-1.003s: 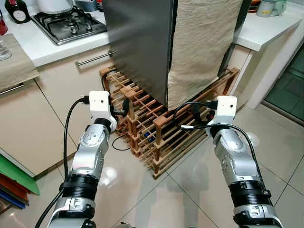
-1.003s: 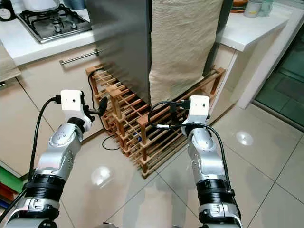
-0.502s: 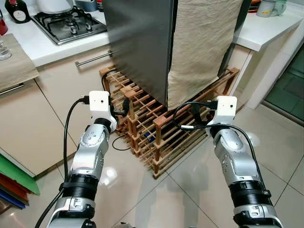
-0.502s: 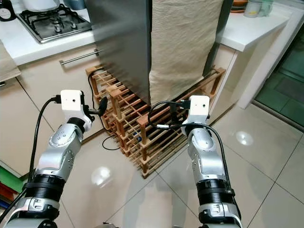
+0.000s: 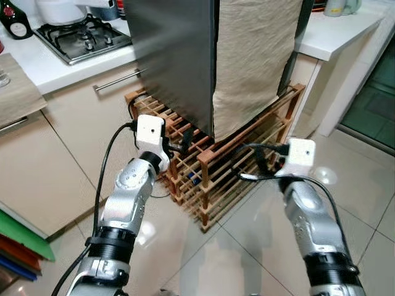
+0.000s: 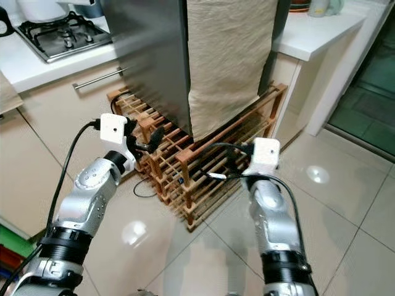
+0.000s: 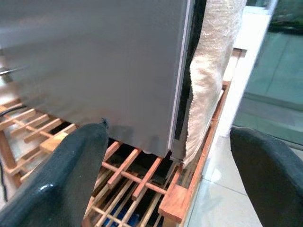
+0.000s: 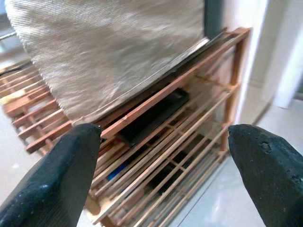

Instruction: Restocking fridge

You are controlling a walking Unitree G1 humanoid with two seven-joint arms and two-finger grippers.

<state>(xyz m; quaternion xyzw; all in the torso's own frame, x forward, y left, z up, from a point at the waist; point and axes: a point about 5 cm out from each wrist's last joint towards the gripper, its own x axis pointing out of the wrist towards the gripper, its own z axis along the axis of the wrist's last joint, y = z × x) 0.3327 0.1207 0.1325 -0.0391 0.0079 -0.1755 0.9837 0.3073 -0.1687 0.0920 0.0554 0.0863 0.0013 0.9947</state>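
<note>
The fridge (image 5: 173, 55) is a grey steel box standing on a low wooden rack (image 5: 216, 166). A beige cloth (image 5: 253, 61) hangs down over its front. My left gripper (image 5: 178, 143) is open near the fridge's lower left corner, above the rack. In the left wrist view its fingers (image 7: 61, 184) stand wide apart, with the fridge's bottom edge and the cloth (image 7: 213, 71) ahead. My right gripper (image 5: 262, 161) is open too, held in front of the rack below the cloth's hem. Its fingers (image 8: 52, 189) have nothing between them.
A gas hob (image 5: 80, 37) sits on the white counter at the left, over cabinets with a bar handle (image 5: 120, 79). Another white counter (image 5: 333, 31) stands right of the fridge. A dark flat item (image 8: 151, 116) lies in the rack. Glossy floor tiles (image 5: 247, 246) lie below.
The camera has shifted a little. Both arms reach slightly further forward toward the rack. Both grippers stay open and empty.
</note>
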